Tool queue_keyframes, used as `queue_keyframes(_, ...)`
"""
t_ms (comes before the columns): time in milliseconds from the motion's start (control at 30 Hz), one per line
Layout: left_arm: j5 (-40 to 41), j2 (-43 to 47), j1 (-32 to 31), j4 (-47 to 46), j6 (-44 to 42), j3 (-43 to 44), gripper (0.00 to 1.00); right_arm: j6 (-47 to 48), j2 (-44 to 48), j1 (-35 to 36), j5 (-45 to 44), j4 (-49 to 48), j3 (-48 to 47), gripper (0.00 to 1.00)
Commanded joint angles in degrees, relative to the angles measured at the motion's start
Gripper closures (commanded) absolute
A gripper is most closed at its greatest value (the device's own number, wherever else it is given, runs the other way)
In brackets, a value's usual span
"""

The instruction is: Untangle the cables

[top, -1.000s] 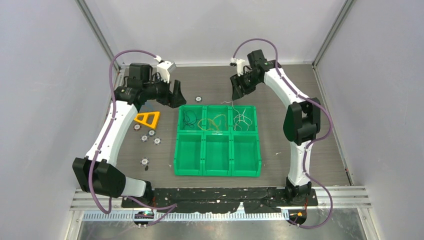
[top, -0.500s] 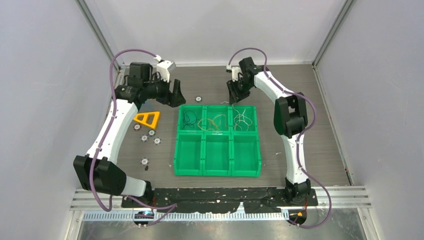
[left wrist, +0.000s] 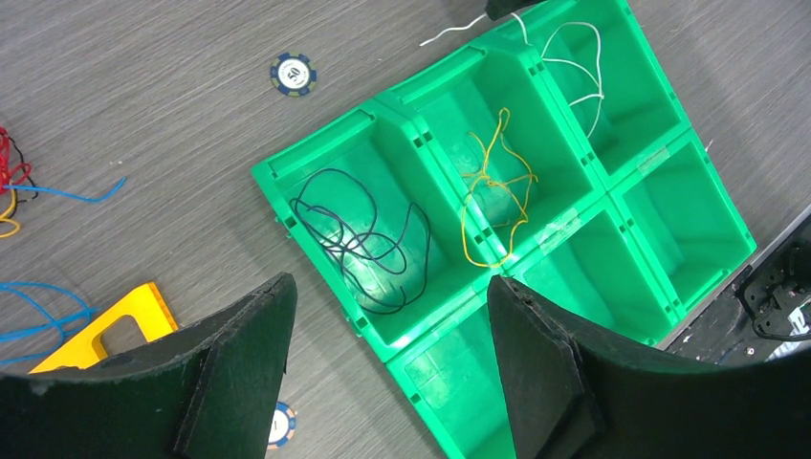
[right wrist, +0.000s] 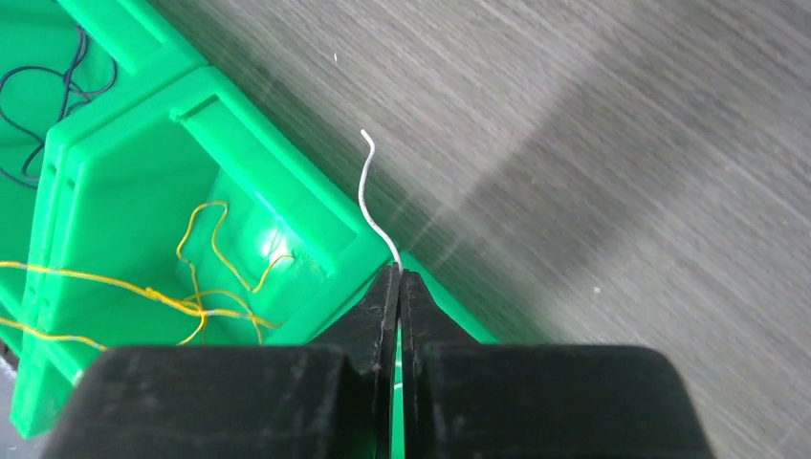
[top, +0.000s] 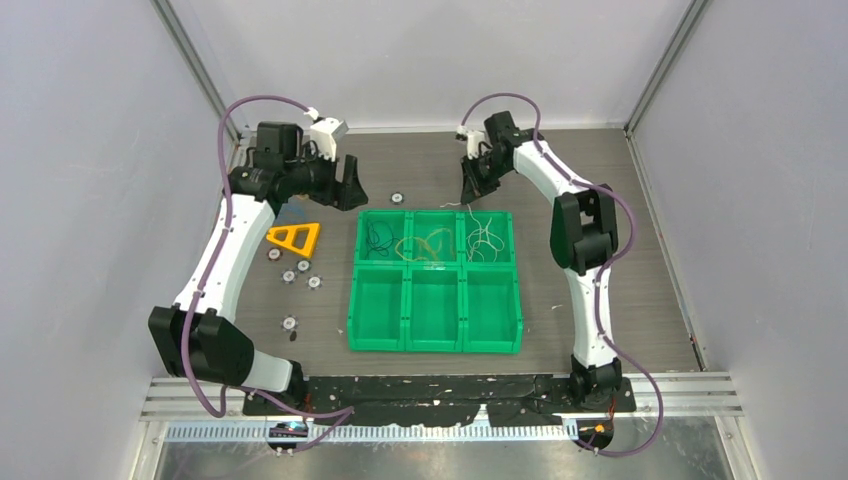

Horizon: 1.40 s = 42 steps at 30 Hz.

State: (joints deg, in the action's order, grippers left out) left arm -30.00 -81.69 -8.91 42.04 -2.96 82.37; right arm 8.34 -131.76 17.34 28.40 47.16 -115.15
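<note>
The right claw [right wrist: 399, 277] was pinched shut on the free end of the white cable [right wrist: 368, 191] at the 1 o'clock rim of the green bin [top: 435, 340]. The black cable [left wrist: 359, 244] lay in the 11 o'clock compartment and the yellow cable [left wrist: 493, 191] in the 12 o'clock one. The left claw [left wrist: 389, 287] stood wide and empty above the tabletop [top: 420, 165], at the bin's 10 o'clock.

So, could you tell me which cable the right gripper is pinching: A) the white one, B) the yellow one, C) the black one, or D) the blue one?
A: the right gripper is shut on the white cable, whose free end sticks out past the closed tips.
</note>
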Motion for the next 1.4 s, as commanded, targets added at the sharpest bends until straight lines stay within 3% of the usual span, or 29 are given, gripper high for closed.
queue_keyframes(0, -0.8, 0.4, 0.4, -0.4, 1.4, 1.3, 0.26, 0.0, 9.4, -1.8, 3.1, -0.2, 2.4, 0.95)
queue_keyframes(333, -2.5, 1.4, 0.5, -3.5, 4.8, -2.9, 0.26, 5.6, 24.8, -2.2, -4.7, -1.5, 19.7, 0.95)
queue_keyframes(633, -2.2, 0.6, 0.5, -3.4, 4.7, -1.7, 0.26, 11.4, 22.0, 2.1, -11.7, 3.8, 22.3, 0.95)
queue_keyframes(667, -2.3, 0.6, 0.5, -3.4, 4.7, -1.7, 0.26, 11.5, 20.6, 2.5, -11.4, 5.3, 20.9, 0.93)
queue_keyframes(833, -2.4, 0.9, 0.5, -2.1, 3.8, -0.8, 0.25, 12.4, 19.9, 1.7, -5.5, 11.5, 12.5, 0.49)
queue_keyframes(900, -2.6, 0.8, 0.5, -1.2, 3.2, 0.2, 0.24, 13.8, 21.7, 1.2, -3.2, 13.3, 10.7, 0.4)
queue_keyframes(1133, -3.6, 0.0, 0.6, -1.0, 3.2, 1.4, 0.24, 18.2, 24.5, 3.2, 4.0, 13.1, 10.8, 0.29)
queue_keyframes(1367, -4.8, 0.7, 0.9, -0.6, 1.1, 1.1, 0.24, 20.9, 20.1, 11.1, 10.2, 9.4, 7.1, 0.37)
